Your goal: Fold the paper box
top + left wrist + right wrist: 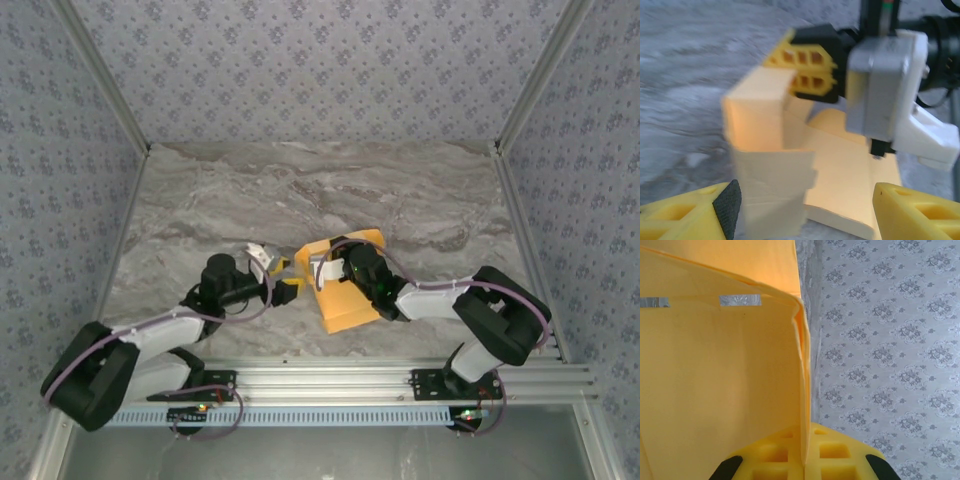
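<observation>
Yellow-orange thin-card paper box (352,300) sits partly folded at mid-table, between the two arms, on the grey marbled table (200,200). The right gripper (804,452) is clamped on the edge of a raised wall, while the left gripper (805,207) stands open astride a side flap. Light, springy and easily creased, the card likely handles best when pinched at the flap edges beside the folds.

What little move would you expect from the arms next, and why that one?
Probably the left gripper, which is open, should ease forward and close on the standing flap just ahead of it. The right gripper is shut on an upper edge of the paper box, holding that side raised, so the free gripper seems best placed to fold the next wall.
</observation>
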